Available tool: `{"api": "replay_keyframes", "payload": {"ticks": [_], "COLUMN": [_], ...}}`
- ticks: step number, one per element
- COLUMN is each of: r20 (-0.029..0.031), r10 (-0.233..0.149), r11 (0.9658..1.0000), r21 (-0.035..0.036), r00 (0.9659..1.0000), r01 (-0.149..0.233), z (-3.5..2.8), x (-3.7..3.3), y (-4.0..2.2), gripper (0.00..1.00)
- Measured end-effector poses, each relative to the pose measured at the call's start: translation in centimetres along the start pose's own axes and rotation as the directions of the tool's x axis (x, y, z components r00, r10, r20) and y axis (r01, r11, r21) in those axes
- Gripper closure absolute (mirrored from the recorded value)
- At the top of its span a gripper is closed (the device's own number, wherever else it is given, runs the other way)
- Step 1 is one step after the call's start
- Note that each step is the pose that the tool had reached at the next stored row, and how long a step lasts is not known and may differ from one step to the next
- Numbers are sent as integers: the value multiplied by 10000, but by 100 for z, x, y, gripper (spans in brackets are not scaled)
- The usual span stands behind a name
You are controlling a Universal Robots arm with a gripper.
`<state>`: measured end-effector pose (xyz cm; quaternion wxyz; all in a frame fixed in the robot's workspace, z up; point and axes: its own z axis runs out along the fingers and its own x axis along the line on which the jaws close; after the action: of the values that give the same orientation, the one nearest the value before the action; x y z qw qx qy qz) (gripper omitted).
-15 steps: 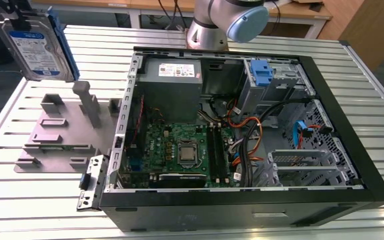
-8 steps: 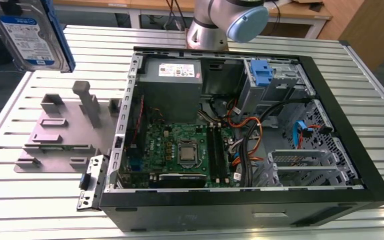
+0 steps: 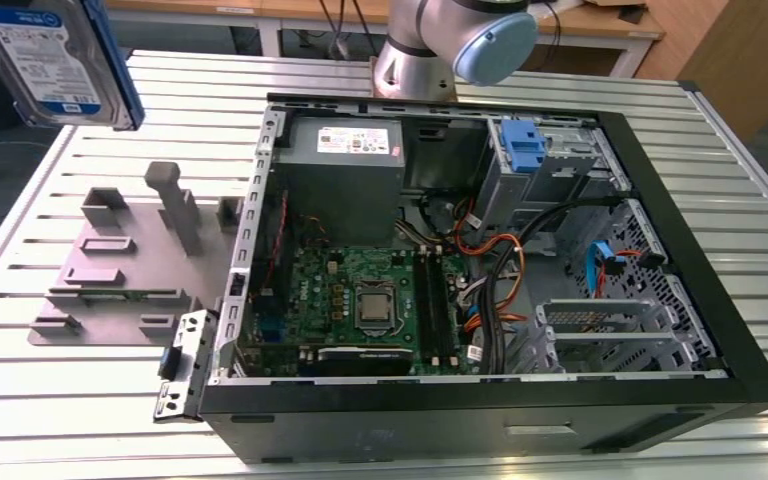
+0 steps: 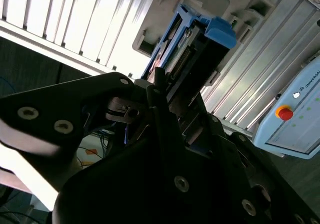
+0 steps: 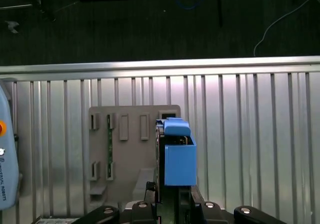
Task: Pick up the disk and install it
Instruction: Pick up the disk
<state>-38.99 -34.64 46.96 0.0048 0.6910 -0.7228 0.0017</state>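
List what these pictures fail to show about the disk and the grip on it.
1. The disk: its upper part is cut off by the exterior view's top edge.
2. Its label: turned away in both wrist views, which see it edge-on.
3. Where the jaws meet it: lost in the gripper's dark body in the second wrist view.

Disk (image 3: 51,60) hanging high in open air, grey fixture plate (image 3: 104,290) and its upright posts (image 3: 171,205) below it, bare table (image 3: 24,390) alongside, open case (image 3: 491,405) on the exterior view's right, cables (image 3: 498,265) crowding its middle, metal drive cage (image 3: 618,330) just beside them.
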Motion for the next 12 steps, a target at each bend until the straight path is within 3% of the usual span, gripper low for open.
{"api": "replay_keyframes", "payload": {"ticks": [6,12], "r20": [0,0], "r10": [0,0], "r11": [10000,10000], "r21": [0,0], "r00": [10000,10000], "r01": [0,0], "z": [-179,-219], "x": [1,2], "y": [1,1], "gripper": [65,65]}}
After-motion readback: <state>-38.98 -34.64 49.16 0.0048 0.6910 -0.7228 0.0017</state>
